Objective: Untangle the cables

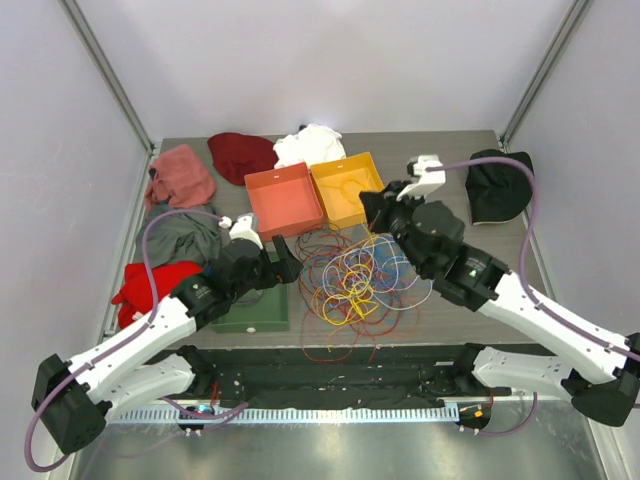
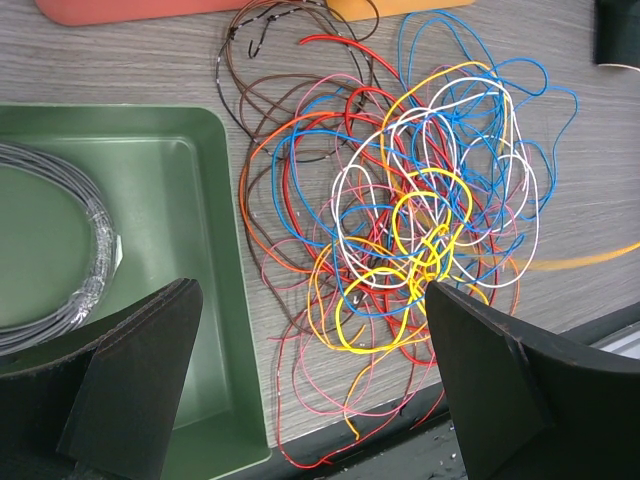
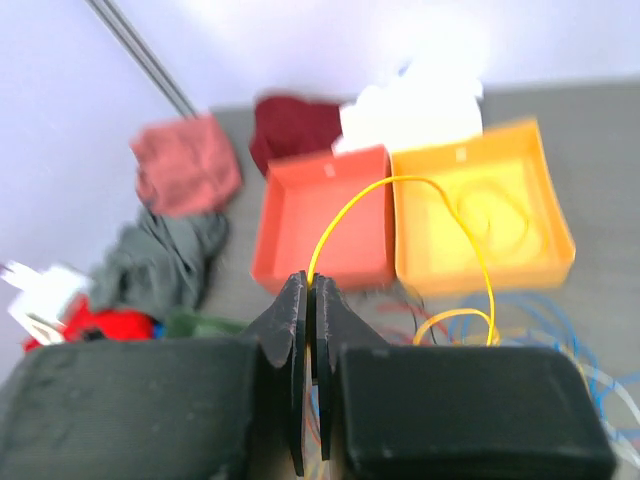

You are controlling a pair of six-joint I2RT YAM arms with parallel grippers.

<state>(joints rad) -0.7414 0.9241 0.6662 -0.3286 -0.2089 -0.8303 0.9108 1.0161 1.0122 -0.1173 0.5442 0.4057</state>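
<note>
The cables (image 1: 355, 280) lie in a loose tangle of red, yellow, blue, white and orange loops on the table in front of the two boxes. In the left wrist view the tangle of cables (image 2: 420, 210) spreads right of the green tray (image 2: 200, 200). My left gripper (image 2: 312, 290) hangs open above the tangle's near-left edge, with nothing between its fingers. My right gripper (image 3: 312, 285) is shut on a thin yellow cable (image 3: 400, 185), which arcs up from the fingertips and back down toward the tangle. In the top view the right gripper (image 1: 375, 210) sits at the pile's far edge.
A grey wire coil (image 2: 90, 260) lies in the green tray (image 1: 255, 315). A red-orange box (image 1: 283, 200) and a yellow box (image 1: 345, 188) stand behind the tangle. Pink (image 1: 180, 175), dark red (image 1: 240, 155), white (image 1: 310, 145), grey (image 1: 185, 235), red (image 1: 150, 285) and black (image 1: 498, 185) cloths ring the table.
</note>
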